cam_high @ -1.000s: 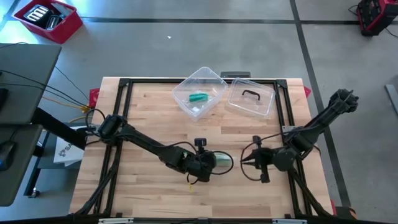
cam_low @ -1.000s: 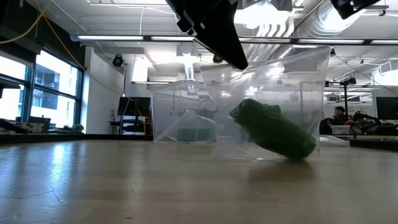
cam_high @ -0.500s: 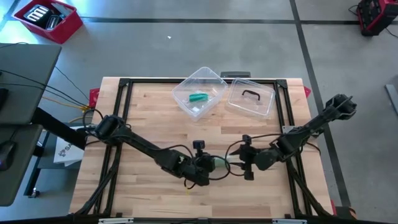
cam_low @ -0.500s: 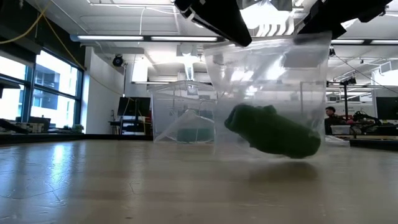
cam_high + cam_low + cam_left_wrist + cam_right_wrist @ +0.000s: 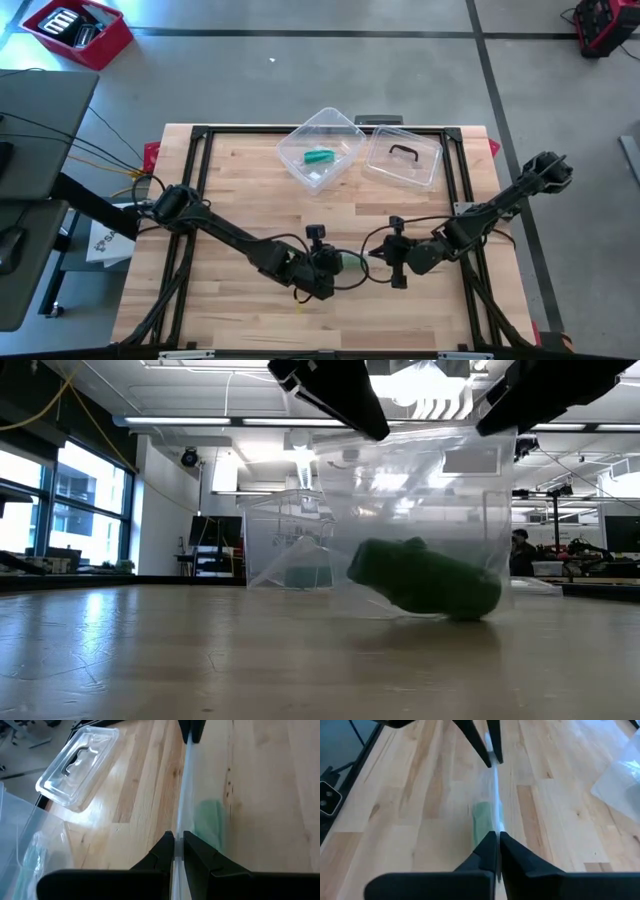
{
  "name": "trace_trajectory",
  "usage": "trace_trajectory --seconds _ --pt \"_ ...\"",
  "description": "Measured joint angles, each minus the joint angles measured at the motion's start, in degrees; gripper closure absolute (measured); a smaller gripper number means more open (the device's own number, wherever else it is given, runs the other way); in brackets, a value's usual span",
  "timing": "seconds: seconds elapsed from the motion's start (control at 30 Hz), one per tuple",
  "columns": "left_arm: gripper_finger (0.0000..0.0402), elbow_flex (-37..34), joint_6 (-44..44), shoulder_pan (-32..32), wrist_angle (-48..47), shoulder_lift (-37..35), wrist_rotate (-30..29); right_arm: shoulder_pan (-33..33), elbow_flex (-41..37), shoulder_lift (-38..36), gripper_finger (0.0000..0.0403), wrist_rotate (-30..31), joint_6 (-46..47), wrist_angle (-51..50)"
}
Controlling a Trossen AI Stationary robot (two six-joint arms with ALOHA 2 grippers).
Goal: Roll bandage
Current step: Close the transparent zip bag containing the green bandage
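With my left gripper and right gripper both pinched on the top edge of the clear bag holding the green bandage near the table's six o'clock, I'd keep that edge level and taut.

The wooden table, pale planks in a black frame, stands on a grey concrete floor crossed by dark lines, and a red bin sits on that floor well beyond the left gripper, past the table's far left corner. A dark desk stands off the table's left edge, on that gripper's outer side. In the low view, behind both grippers, an open hall shows tall windows, white ceiling ducts, strip lights and distant workbenches.
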Motion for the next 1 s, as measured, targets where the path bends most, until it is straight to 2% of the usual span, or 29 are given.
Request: trace_trajectory --seconds 0.4,0.7,1.0 --pt "0.0374 0.0 -0.7 -0.9 -2.1 -0.5 0.3 1.4 0.0 -0.2 0.0402 1.9 0.1 -1.8" --pt "0.0367 0.0 -3.4 -1.0 -5.8 -1.7 4.8 1.4 0.0 -0.2 0.0402 1.8 0.1 -2.5" --pt "0.0363 -0.1 -4.3 -0.9 -7.1 -2.4 5.5 1.4 0.0 -0.3 0.0402 1.7 0.1 -2.8"
